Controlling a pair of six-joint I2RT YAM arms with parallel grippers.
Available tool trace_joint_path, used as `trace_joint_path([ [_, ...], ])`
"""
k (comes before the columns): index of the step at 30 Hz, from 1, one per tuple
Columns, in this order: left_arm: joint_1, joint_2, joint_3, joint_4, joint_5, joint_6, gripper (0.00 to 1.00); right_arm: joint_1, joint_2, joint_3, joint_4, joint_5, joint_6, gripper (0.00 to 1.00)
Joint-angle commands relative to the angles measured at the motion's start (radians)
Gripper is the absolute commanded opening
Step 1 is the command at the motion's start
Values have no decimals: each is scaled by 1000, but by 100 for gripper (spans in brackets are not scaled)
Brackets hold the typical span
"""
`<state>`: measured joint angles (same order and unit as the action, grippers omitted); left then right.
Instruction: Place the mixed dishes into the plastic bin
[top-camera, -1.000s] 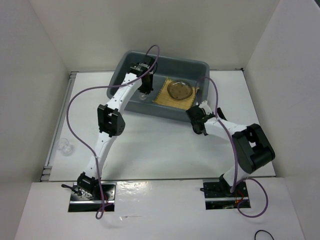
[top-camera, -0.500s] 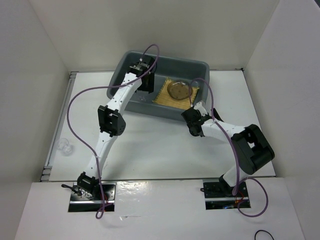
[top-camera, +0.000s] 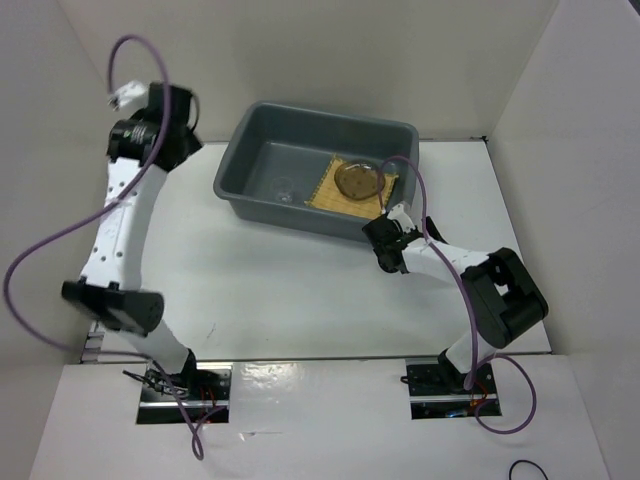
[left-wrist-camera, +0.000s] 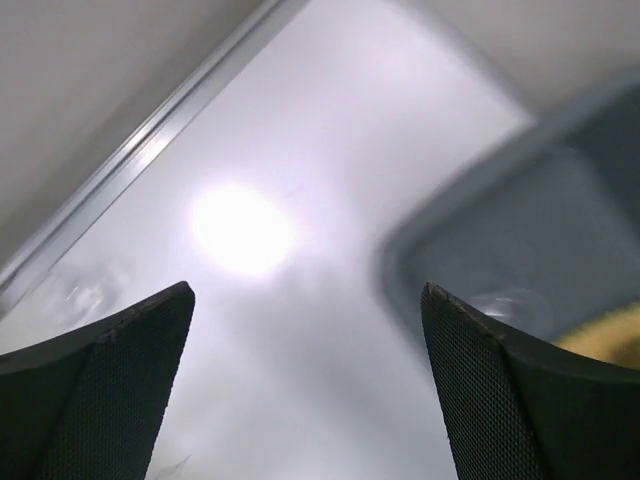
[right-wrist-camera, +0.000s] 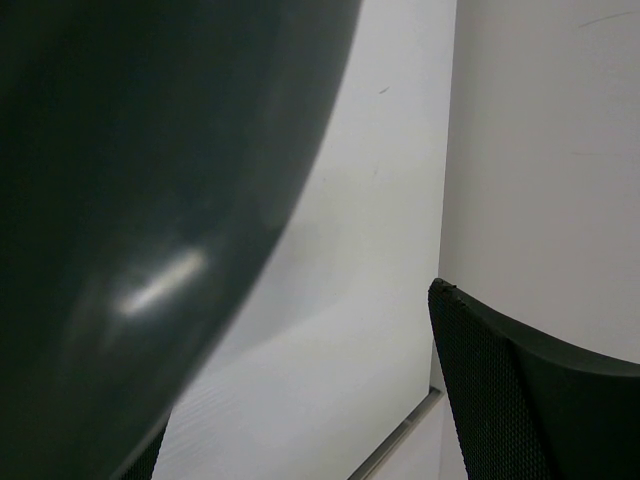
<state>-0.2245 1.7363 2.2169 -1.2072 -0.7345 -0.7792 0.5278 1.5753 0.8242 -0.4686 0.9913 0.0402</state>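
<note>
Bin (top-camera: 272, 160) lies well apart from spread left jaws; mat (top-camera: 328, 193) inside.

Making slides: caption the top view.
Mat and plate in bin; left arm raised aside, right tool by near wall.

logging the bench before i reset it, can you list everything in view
plastic bin: 1, dark grey, far centre of the table
woven mat: 1, tan-yellow, inside the bin, right half
round plate: 1, transparent, on the mat
clear dish: 1, transparent, on the bin floor left of the mat; cup or plate, cannot tell
table: 1, white
cables: 2, purple, one per arm
left gripper: open, empty, left of the bin
right gripper: open, empty, outside the bin's near right corner
</note>
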Motion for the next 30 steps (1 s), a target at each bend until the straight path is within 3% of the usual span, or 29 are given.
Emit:
trace_joint_path([
  [1,141,-81,-478,-9,153,-210,100,1,29,-7,-18,10,6,98],
  [6,282,-348,-887,172,307,-212,100,1,57,-7,-18,10,6,98],
  [10,349,-371,-1052,216,354,-194,100,11,75,-7,-18,1,6,98],
  [17,433,-382,-1135,228,354,-140,100,11,84,-7,-18,1,6,98],
  [30,550,-346,-1106,247,300,-46,100,11,75,-7,-18,1,6,98],
])
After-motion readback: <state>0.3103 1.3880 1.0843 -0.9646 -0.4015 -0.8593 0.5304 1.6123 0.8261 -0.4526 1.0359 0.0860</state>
